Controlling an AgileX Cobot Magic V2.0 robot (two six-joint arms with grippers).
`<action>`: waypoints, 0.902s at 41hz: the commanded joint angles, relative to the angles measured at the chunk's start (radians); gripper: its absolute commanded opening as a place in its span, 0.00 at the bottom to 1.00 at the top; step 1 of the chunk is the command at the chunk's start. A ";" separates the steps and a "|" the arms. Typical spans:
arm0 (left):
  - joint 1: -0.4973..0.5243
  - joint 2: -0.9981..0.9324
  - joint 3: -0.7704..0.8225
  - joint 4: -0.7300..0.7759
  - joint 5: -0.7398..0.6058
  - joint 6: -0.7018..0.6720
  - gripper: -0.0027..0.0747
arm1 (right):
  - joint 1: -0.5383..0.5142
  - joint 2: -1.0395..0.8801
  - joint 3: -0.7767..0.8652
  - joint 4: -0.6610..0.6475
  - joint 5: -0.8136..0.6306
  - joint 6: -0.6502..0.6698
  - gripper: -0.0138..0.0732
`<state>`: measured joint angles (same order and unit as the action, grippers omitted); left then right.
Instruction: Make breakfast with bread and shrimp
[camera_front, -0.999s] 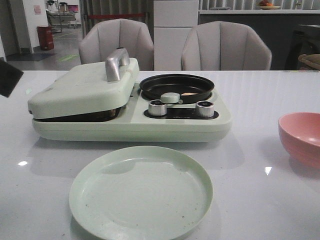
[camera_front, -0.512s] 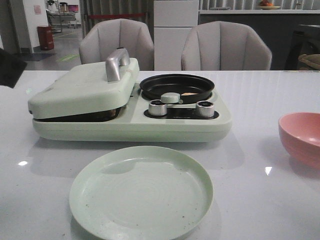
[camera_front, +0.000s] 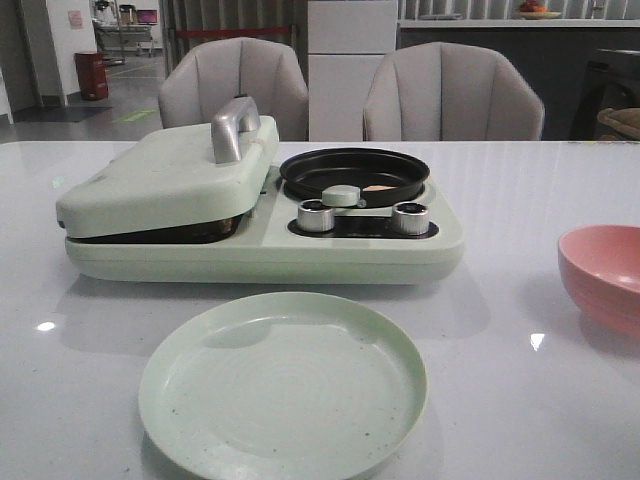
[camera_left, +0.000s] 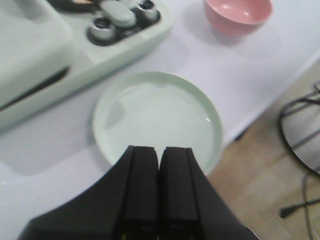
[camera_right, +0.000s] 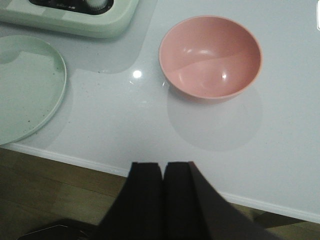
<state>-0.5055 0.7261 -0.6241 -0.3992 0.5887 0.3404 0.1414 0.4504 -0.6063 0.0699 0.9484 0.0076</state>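
Front view showed the shrimp (camera_front: 376, 187) in the frying pan (camera_front: 354, 172): probably light, soft, slippery; both jaws were pressed together, empty.

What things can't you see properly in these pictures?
- Bread: in no view; the closed lid hides whatever lies under it.
- Small orange piece in the black pan, front view: too small to identify, half hidden by the pan's rim.
- Pink bowl, front view: cut off by the edge.
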 joint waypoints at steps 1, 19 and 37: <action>0.110 -0.121 0.022 0.027 -0.121 -0.001 0.16 | -0.001 0.003 -0.026 -0.006 -0.068 -0.001 0.21; 0.483 -0.618 0.300 0.182 -0.252 -0.115 0.17 | -0.001 0.003 -0.026 -0.006 -0.068 -0.001 0.21; 0.509 -0.748 0.636 0.409 -0.564 -0.392 0.17 | -0.001 0.003 -0.026 -0.006 -0.068 -0.001 0.21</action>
<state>0.0029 -0.0045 0.0008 0.0138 0.2159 -0.0380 0.1414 0.4504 -0.6063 0.0661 0.9484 0.0076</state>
